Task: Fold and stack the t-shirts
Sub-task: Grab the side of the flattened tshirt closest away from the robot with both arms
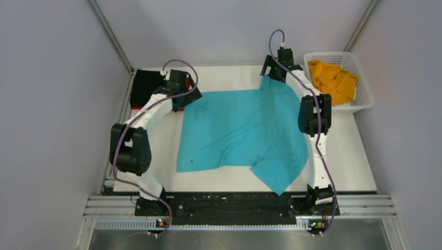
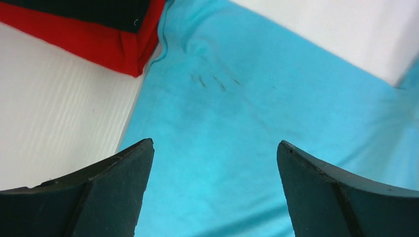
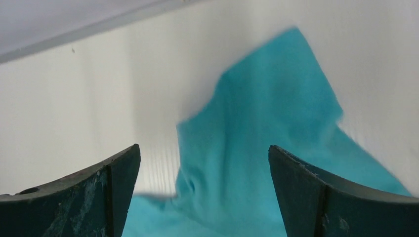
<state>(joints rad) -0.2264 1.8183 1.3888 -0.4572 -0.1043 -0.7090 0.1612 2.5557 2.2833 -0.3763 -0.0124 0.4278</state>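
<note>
Turquoise t-shirt spread, rumpled, far corner peaked. White desk, grey walls. Left end effector, right end effector: splayed wide, empty.

The turquoise shirt is plain (bar a few faint dark streaks). The black shirt, red shirt and orange-yellow shirt are plain too. The basket is white mesh; the table white.

I find no legible text, label, brand, number or sign in any of my three views: none on the shirts, basket, arms or tabletop.
</note>
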